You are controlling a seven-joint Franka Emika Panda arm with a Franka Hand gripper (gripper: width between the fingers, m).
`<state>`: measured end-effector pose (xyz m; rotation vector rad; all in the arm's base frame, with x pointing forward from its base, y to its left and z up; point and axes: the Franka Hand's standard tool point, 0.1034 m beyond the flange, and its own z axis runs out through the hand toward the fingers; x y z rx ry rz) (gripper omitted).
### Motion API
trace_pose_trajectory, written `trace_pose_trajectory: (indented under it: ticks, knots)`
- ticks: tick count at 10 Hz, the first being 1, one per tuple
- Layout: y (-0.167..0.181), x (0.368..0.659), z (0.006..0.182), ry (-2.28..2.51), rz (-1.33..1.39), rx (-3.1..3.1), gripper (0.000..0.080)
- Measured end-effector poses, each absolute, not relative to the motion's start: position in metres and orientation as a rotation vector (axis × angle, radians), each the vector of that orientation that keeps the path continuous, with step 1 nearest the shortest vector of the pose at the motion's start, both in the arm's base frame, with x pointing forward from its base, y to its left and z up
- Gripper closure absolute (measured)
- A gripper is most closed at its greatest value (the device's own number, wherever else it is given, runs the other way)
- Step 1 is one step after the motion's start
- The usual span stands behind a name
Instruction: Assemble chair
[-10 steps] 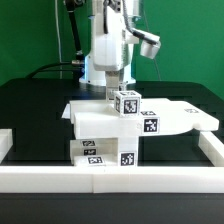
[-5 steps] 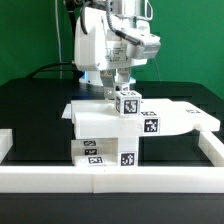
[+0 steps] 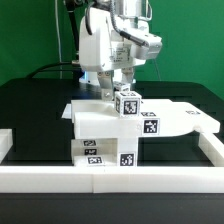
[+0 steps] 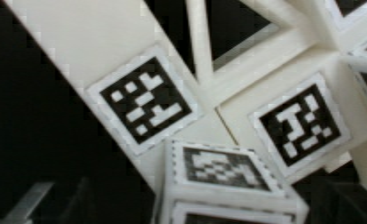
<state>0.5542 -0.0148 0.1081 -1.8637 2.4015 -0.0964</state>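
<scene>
One white chair (image 3: 115,130), partly assembled from blocky slabs, stands near the front of the black counter (image 3: 35,105), just behind the white border rail (image 3: 110,177). A small cube (image 3: 126,102) sits on top of it. The only markings are black-and-white square tags (image 4: 150,95); no readable writing or brand shows. The end effector (image 3: 116,88) straddles a second cube just behind the first, a little to its left in the exterior view, fingers spread open, holding nothing.

No readable text; only square tags (image 3: 150,126) on chair parts (image 3: 110,125).
</scene>
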Motion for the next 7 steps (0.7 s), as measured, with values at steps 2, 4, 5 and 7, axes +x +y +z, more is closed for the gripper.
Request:
trace_pose_trajectory:
  ticks: [2, 4, 5, 7]
  knots:
    - [-0.0136, 0.5556, 0.1092, 2.228, -0.113, -2.086, 0.0151]
    - [-0.0136, 0.5561, 0.1096, 2.056, -0.126, -2.263, 0.0151]
    - [-0.0136, 0.5560, 0.1096, 1.958, -0.133, -2.358, 0.0151]
    - [-0.0129, 0.5558, 0.1093, 1.759, -0.145, -2.529, 0.0151]
